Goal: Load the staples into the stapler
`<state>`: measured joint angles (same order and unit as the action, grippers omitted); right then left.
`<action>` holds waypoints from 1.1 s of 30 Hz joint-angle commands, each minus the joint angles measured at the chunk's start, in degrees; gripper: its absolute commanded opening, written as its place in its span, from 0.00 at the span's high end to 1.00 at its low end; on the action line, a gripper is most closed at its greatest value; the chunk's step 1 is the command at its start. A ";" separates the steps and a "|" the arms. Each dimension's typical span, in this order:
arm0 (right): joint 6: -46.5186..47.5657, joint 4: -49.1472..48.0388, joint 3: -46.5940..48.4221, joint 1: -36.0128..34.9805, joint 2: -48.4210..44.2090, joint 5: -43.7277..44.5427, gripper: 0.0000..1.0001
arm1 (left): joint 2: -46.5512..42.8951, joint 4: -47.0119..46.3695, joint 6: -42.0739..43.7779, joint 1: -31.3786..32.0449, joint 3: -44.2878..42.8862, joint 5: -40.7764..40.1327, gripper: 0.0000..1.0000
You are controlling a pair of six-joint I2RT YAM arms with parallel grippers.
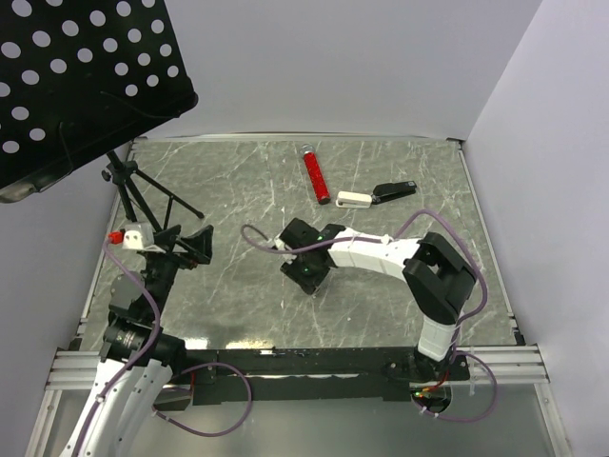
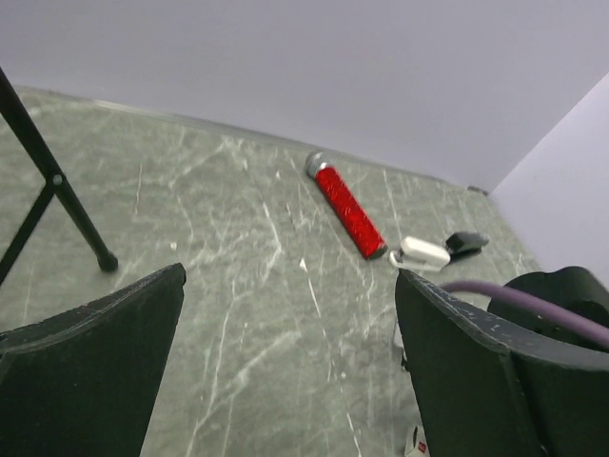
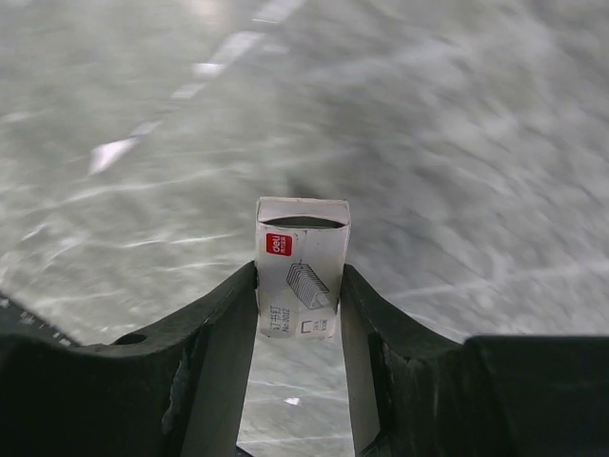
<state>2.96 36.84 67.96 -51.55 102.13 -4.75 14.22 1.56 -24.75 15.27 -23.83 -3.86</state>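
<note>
Tube (image 1: 316, 175) lay far back on the table (image 1: 238, 314), box piece (image 1: 353, 200) just right of it, stapler (image 1: 394, 191) beside that, carton (image 3: 303, 257) mid-table within right gripper (image 3: 299, 286)

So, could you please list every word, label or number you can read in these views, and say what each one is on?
White box held in the right hand: red logo with white letters, seemingly "deli", not sharp enough to be sure.
Same box, black print beside the staple drawing: too small and blurred to read.
Red tube and stapler: no text can be made out.
</note>
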 commanded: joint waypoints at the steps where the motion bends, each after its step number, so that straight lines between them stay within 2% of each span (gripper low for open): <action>1: 8.02 -1.51 2.96 -3.03 0.53 -1.22 0.52 | 2.21 3.62 -1.87 0.29 -3.58 1.57 0.03; 8: 11.89 -3.26 2.26 -4.08 3.08 -0.97 0.47 | 5.20 8.89 -5.38 0.29 -5.34 2.89 0.03; 12: 11.11 -3.88 1.74 -3.91 0.37 -0.52 0.41 | 8.10 10.48 -7.41 0.29 -6.40 3.42 0.03; 16: 6.01 -6.16 -1.24 -3.73 -7.80 0.71 0.23 | 11.53 11.44 -8.64 0.29 -8.33 4.11 0.03; 19: -1.36 -8.27 -4.14 -3.38 -15.27 3.16 0.15 | 15.04 10.83 -9.87 0.29 -8.77 5.70 0.03; 20: -6.60 -8.54 -5.03 -3.03 -16.94 4.30 0.14 | 16.88 10.48 -10.83 0.29 -8.77 6.23 0.03; 25: -25.52 -5.04 -10.12 -1.45 -23.63 12.66 0.17 | 24.09 7.58 -13.21 0.46 -8.68 12.81 0.03; 28: -38.51 -7.47 -14.95 -1.01 -25.57 11.70 0.19 | 30.50 6.70 -13.22 1.96 -9.65 16.68 0.03; 33: -48.39 -12.48 -20.84 -1.10 -25.22 9.59 0.22 | 43.60 6.09 -13.39 7.04 -12.54 19.50 0.03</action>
<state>-30.79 28.62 50.24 -52.51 77.19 5.13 51.48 10.52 -36.97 18.76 -32.45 10.76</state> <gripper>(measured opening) 0.791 0.968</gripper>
